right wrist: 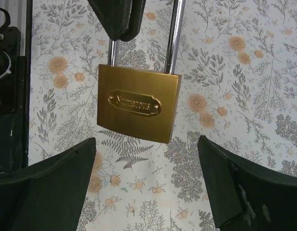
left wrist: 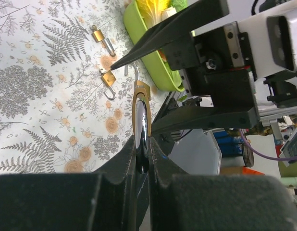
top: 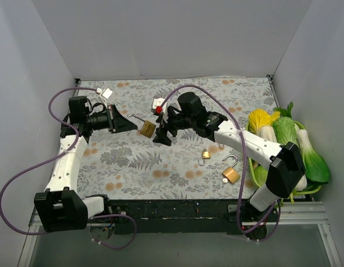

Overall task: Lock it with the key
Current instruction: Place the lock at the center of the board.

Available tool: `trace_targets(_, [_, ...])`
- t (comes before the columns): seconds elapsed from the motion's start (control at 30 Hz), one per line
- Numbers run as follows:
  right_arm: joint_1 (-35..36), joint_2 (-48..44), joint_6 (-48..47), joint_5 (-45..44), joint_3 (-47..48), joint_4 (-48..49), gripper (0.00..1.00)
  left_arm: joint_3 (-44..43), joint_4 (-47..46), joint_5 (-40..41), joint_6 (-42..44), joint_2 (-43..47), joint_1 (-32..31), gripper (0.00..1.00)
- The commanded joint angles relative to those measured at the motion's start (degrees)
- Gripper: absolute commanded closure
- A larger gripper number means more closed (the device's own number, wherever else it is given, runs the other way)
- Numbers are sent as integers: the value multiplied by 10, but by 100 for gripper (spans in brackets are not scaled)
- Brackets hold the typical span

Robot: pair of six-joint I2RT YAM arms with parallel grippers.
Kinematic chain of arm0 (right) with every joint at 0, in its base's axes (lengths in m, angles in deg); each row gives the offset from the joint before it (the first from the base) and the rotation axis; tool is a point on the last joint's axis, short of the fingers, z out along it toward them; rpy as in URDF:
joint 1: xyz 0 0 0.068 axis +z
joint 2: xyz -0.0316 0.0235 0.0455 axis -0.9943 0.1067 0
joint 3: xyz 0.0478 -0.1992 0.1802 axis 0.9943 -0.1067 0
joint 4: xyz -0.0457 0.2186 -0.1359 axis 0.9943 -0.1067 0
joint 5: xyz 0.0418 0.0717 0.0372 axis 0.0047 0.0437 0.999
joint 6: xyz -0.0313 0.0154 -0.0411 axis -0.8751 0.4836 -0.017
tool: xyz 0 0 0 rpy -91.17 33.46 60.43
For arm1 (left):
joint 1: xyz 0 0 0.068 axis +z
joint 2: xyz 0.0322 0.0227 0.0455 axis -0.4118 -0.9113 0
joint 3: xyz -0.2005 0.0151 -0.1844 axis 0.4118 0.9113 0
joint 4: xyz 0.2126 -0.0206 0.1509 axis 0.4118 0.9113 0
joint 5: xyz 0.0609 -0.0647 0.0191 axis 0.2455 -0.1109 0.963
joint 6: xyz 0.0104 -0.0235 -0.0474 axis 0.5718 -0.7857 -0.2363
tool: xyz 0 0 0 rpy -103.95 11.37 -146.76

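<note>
A large brass padlock [right wrist: 139, 103] with a steel shackle hangs above the floral cloth. My left gripper [left wrist: 142, 144] is shut on the shackle and shows the lock edge-on [left wrist: 141, 113]. From above, the left gripper [top: 130, 123] and the padlock [top: 147, 129] are left of centre. My right gripper [right wrist: 146, 144] is open just short of the lock's body, one finger to each side, with nothing between them. In the top view the right gripper [top: 161, 135] faces the lock from the right. The key does not show in any view.
Three small brass padlocks [top: 206, 154] [top: 231, 174] lie open on the cloth to the right. A green tray [left wrist: 151, 60] of vegetables [top: 283, 133] fills the right edge. A white and red piece [top: 158, 105] and a white connector [top: 106, 93] sit on my arms.
</note>
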Motion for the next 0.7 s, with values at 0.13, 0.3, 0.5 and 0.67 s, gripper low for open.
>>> trace_targets(0.13, [38, -32, 36, -64, -19, 119, 6, 29, -62, -48, -64, 75, -2, 100])
trace_targets(0.3, [56, -51, 33, -87, -42, 151, 6, 39, -73, -47, -86, 84, -2, 100])
trace_targets(0.5, [71, -62, 16, -133, -61, 169, 12, 43, -83, -45, -100, 86, -2, 100])
trace_targets(0.67, [73, -54, 18, -139, -52, 159, 15, 40, -88, -47, -102, 78, -2, 100])
